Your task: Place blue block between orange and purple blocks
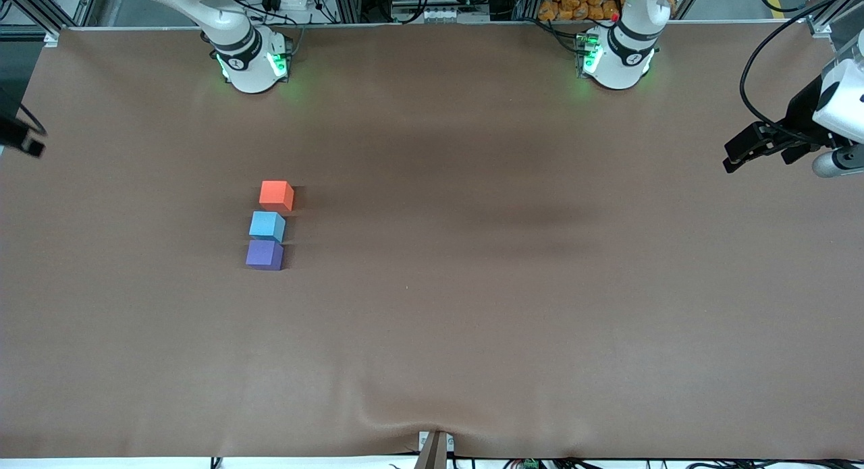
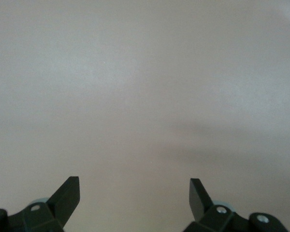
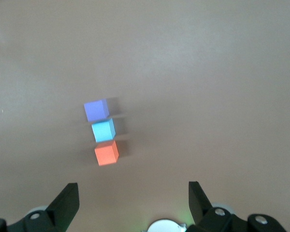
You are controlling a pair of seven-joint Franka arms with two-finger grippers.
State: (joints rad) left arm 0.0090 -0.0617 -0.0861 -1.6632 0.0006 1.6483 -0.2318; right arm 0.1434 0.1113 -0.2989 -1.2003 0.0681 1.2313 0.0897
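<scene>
the blue block [image 1: 267, 225] is seen on the bench [image 1: 472, 307], toward the right arm's end, in a short row; the orange block [image 1: 277, 194] lies just beside it, farther from the front camera, and the purple block [image 1: 264, 254] lies touching or nearly touching it, nearer to that camera; the placing is judged to be done already. the right gripper [image 3: 134, 198] is held high over the bench above the row, its jaws released and wide, nothing between them; the left gripper [image 2: 135, 195] waits over bare bench at the left arm's end, its jaws also released and empty. for the step in hand, a clean retreat is what is asked for; the jaws should be kept apart and lifted straight, so that no block is pushed; a small gap on the orange side may be accepted, since correcting it could disturb the row.
</scene>
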